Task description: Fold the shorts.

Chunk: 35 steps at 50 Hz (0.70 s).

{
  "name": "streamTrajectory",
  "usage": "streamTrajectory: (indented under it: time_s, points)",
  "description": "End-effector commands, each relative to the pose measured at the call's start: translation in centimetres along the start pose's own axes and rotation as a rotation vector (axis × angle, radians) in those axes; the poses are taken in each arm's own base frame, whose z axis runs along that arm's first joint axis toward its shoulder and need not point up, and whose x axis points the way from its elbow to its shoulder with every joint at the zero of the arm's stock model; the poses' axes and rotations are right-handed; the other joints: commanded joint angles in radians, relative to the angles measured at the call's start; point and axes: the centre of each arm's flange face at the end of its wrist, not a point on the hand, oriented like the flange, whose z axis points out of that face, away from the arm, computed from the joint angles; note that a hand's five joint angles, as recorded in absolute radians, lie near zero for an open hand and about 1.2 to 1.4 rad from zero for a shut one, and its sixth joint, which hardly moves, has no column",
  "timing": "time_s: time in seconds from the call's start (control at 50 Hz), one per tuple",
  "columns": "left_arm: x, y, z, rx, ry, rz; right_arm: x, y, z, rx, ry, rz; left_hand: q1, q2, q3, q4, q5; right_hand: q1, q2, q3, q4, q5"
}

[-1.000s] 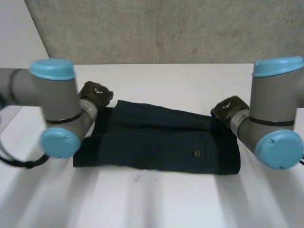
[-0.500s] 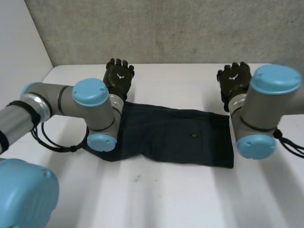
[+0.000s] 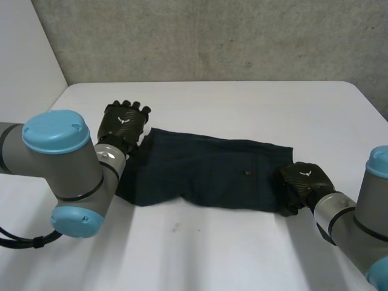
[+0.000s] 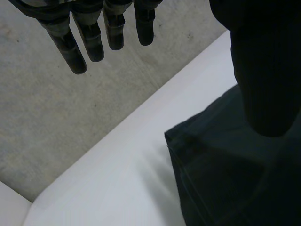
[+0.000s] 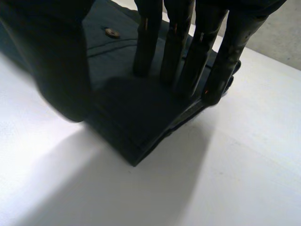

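So the shorts point(image 3: 206, 173) are dark blue-green and lie flat in the middle of the white bench point(image 3: 242, 254), folded into one long strip running side to side. There's a small metal button point(image 3: 247, 173) on top, a bit toward the right end. The far edge looks pretty straight, while the near edge dips lower on the right end.

The right hand point(image 3: 301, 185) sits on the right end of the strip, at the near corner. In the right wrist view its fingers point(image 5: 176, 42) are straight and spread, with the tips planted on top of the cloth point(image 5: 127, 113) just in from the folded corner. It's closing in to grab the corner. The thumb point(image 5: 61, 70) hangs by the near edge, and I can't tell if it touches anything. You can see the button point(image 5: 111, 32) up past the fingers.

The left hand point(image 3: 123, 123) is at the other end, right by the far left corner of the shorts. In the left wrist view its fingers point(image 4: 89, 40) are straight and relaxed, up in the air with nothing in them. Its thumb point(image 4: 263, 70) hovers over the cloth point(image 4: 221, 179), and the shorts' corner lies on the bench below.

A grey concrete wall point(image 3: 212, 36) runs behind the bench.
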Motion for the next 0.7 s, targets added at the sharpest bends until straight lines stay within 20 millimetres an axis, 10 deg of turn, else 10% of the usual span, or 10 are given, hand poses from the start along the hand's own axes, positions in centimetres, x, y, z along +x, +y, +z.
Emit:
streamTrajectory:
  time_s: [0.02, 0.3, 0.36, 0.7]
  points:
    - [0.1, 0.3, -0.1, -0.01, 0.003, 0.003, 1.7, 1.1, 1.5, -0.016, 0.099, -0.034, -0.01, -0.02, -0.031, -0.024, -0.037, 0.689, 0.584, 0.589, 0.589, 0.622]
    - [-1.1, -1.3, -0.9, 0.026, -0.021, -0.004, 6.4, 1.4, 0.7, -0.072, 0.239, -0.176, -0.013, -0.023, -0.034, -0.027, -0.04, 0.689, 0.584, 0.589, 0.589, 0.622]
    - [-1.5, -1.4, -1.1, 0.028, -0.032, -0.006, 6.1, 1.2, 0.5, -0.074, 0.214, -0.185, -0.013, -0.023, -0.034, -0.027, -0.04, -0.073, -0.178, -0.173, -0.172, -0.14]
    - [-1.2, -0.6, -1.8, -0.001, -0.018, -0.004, 5.4, 1.7, 0.2, -0.057, 0.095, -0.114, -0.01, -0.02, -0.031, -0.024, -0.037, -0.082, -0.187, -0.182, -0.182, -0.15]
